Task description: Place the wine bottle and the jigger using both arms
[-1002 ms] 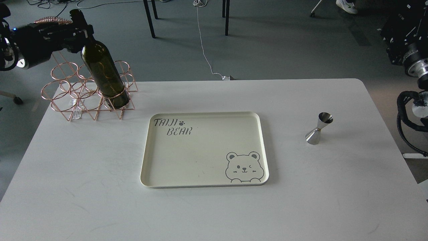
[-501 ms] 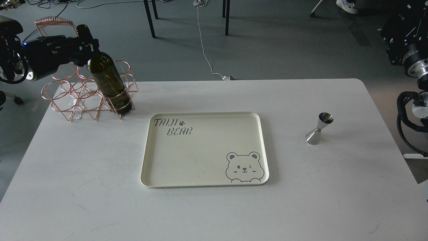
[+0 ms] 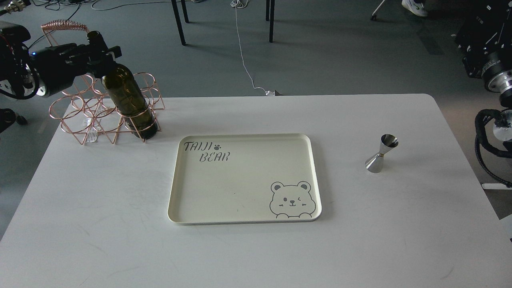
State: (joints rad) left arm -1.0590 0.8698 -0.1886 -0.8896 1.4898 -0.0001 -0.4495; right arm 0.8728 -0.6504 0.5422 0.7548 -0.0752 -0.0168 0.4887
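L hand (image 3: 100,56) grips wine bottle (image 3: 127,100) neck; jigger (image 3: 382,154) far right.

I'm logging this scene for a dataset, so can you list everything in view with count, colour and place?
wine bottle: one, dark olive green, tilted, base in the wire rack at the table's far left
wire rack: one, copper, far left corner of the table
tray: one, cream with bear print, table centre, nothing on it
jigger: one, shiny steel, upright on the table right of the tray
table: one, white
cable: one, white, on the grey floor behind
left gripper: one, black, shut on the bottle's neck
right arm: one, black, right edge, gripper in view
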